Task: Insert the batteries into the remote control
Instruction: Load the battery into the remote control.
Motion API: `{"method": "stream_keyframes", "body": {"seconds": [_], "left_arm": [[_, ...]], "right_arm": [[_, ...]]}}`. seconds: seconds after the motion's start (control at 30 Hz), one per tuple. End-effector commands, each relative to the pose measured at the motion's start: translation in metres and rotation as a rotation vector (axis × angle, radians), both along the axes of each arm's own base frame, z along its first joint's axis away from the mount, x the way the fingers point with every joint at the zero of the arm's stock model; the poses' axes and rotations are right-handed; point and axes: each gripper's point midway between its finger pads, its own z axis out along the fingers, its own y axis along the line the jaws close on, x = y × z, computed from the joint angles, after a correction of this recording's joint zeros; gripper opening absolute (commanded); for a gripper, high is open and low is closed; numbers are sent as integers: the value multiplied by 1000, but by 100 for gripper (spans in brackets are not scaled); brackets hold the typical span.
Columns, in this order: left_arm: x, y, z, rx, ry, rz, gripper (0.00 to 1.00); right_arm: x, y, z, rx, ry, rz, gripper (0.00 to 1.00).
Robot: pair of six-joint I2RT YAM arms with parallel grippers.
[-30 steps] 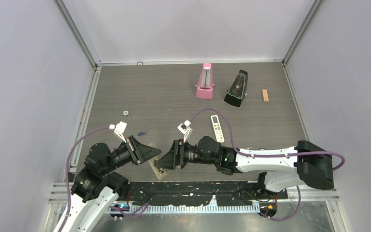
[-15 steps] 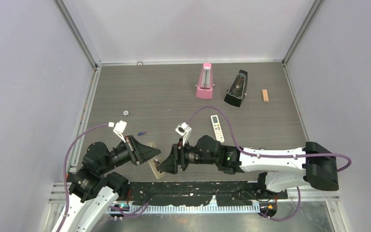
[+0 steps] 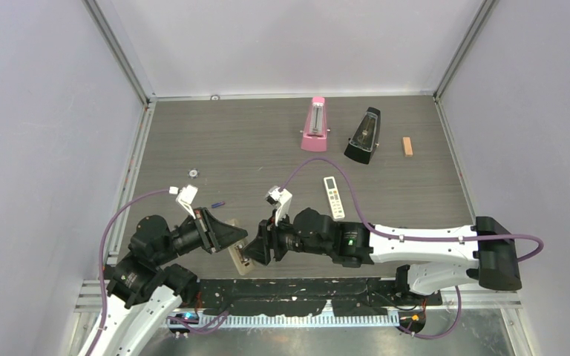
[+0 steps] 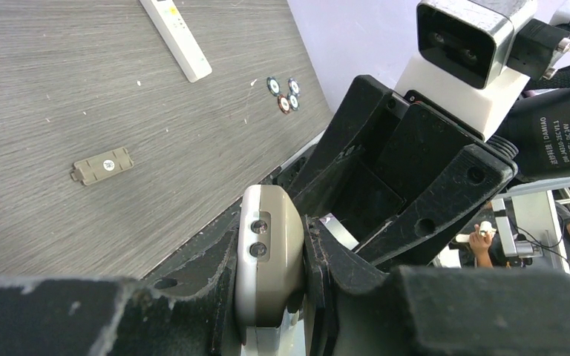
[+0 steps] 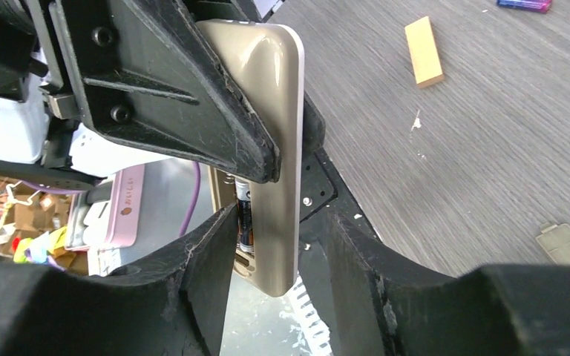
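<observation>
My left gripper (image 4: 271,248) is shut on the remote control (image 4: 267,259), which it holds on edge near the table's front edge (image 3: 239,259). The remote's grey-beige back (image 5: 274,111) faces my right wrist camera. My right gripper (image 5: 278,245) straddles the remote's lower end with its jaws open. One of its fingers (image 5: 208,245) lies against a dark battery (image 5: 244,219) sitting in the open compartment, and the other finger stands clear of the remote. A bluish-purple battery (image 3: 218,204) lies loose on the table, beyond the left arm.
The grey battery cover (image 4: 102,165) lies flat on the table. Farther back sit a broader white remote (image 3: 333,196), a pink metronome (image 3: 314,124), a black metronome (image 3: 363,135) and an orange block (image 3: 407,146). Four small round discs lie together, and a tan block (image 5: 424,52) near the loose battery.
My right gripper has pushed a little left onto the remote's end and its jaws have narrowed. The left gripper still holds the remote in the same place.
</observation>
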Motion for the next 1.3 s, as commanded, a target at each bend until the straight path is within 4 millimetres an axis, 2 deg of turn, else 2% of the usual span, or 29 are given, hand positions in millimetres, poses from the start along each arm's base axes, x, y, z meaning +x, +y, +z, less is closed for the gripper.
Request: {"method": "stream_keyframes", "body": {"seconds": [0.0,0.13,0.3,0.67,0.8,1.13,1.23,1.27], "left_arm": [[-4,-1,20,-21,-56,-25,0],[-4,-1,18,-19,-52,-24,0],[-4,-1,18,-19,-51,-23,0],[-5,-1,19,-19,-50,-26,0],[-5,-1,19,-17,-54,-28,0],[-8,-3,21,-13,-71,-54,0],[-8,-3,21,-14,-76,-55,0],[-8,-2,22,-15,-77,-54,0]], "right_arm": [[9,3,19,-3,-71,-45,52],[6,6,19,-19,-97,-46,59],[8,8,18,-42,-112,-58,59],[8,7,5,-131,-139,-75,46],[9,5,5,-136,-141,-83,37],[9,-2,9,-128,-144,-87,28],[9,-1,13,-112,-132,-92,33],[8,-1,15,-100,-128,-94,41]]}}
